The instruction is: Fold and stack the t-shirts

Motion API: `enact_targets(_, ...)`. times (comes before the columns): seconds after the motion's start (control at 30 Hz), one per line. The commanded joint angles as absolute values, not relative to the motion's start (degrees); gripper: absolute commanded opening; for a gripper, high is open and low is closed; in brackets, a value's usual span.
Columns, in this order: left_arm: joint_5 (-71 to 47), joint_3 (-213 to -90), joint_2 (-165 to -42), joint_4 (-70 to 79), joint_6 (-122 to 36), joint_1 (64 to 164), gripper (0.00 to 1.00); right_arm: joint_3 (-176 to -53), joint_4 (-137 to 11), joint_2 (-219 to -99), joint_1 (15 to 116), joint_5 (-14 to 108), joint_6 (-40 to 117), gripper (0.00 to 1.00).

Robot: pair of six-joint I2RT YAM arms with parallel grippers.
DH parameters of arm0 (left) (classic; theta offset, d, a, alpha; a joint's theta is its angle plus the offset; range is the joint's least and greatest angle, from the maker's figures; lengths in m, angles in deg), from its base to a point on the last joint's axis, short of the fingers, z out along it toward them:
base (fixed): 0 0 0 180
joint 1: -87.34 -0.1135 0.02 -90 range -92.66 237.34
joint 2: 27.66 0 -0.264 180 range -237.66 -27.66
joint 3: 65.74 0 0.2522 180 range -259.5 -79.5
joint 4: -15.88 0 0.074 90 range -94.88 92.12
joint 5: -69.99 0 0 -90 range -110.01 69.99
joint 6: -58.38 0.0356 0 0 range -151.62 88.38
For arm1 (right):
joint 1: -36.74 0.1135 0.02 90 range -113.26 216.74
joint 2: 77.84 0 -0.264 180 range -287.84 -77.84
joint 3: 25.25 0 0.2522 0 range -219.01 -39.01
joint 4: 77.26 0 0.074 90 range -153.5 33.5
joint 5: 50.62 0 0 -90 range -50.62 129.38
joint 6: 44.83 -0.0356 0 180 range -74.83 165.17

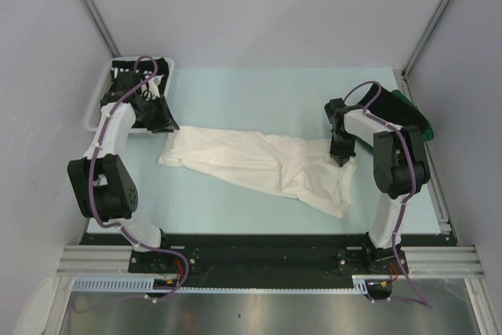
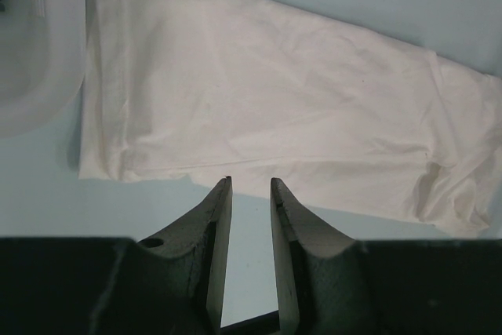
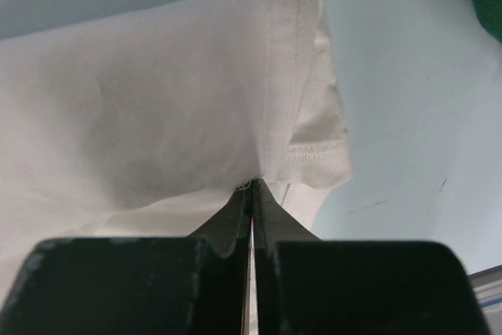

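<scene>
my right fingers (image 3: 251, 187) are closed tight on a small pinch of the white t-shirt (image 3: 157, 100), just beside the stitched hem of a sleeve, and the cloth gathers up to a point at my tips. seen from above, my right fingers (image 1: 340, 158) come down onto the right end of this white t-shirt (image 1: 251, 158), which lies stretched out and wrinkled across the pale table (image 1: 259, 92), running from the basket side on the left to the near right.

my left fingers (image 2: 251, 184) stand partly open with nothing between them; only bare table shows in the gap. they hover just off the near edge of the white t-shirt (image 2: 274, 100), not touching it.

the white basket (image 1: 92, 111) sits at the far left corner of the table, with dark cloth inside that i cannot tell apart from my left arm over it. its rim shows blurred at the left of my left wrist view, just beside the shirt's end. a dark green t-shirt (image 1: 412, 113) lies at the far right edge of the table, apart from the white one.
</scene>
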State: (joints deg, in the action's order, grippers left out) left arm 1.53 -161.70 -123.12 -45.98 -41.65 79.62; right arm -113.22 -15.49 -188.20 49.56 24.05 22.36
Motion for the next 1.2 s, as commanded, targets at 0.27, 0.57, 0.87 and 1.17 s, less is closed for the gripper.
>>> enact_targets(0.27, 0.7, -161.6, -119.0, -46.5, -39.9, 80.0, 0.31, -115.6, -21.5, -196.5, 44.9, 20.7, 25.4, 0.0)
enact_targets(0.57, 0.2, -160.7, -117.7, -46.3, -39.6, 79.9, 0.32, -126.7, -18.4, -200.8, 44.6, 19.3, 26.4, 0.0)
enact_targets(0.87, 0.0, -160.5, -117.2, -46.3, -39.4, 79.9, 0.31, -138.5, -14.9, -206.4, 44.7, 20.0, 27.6, 0.0)
enact_targets(1.17, -0.1, -160.7, -117.9, -46.2, -39.3, 79.8, 0.32, -147.6, -12.8, -210.9, 45.4, 21.5, 28.2, 0.0)
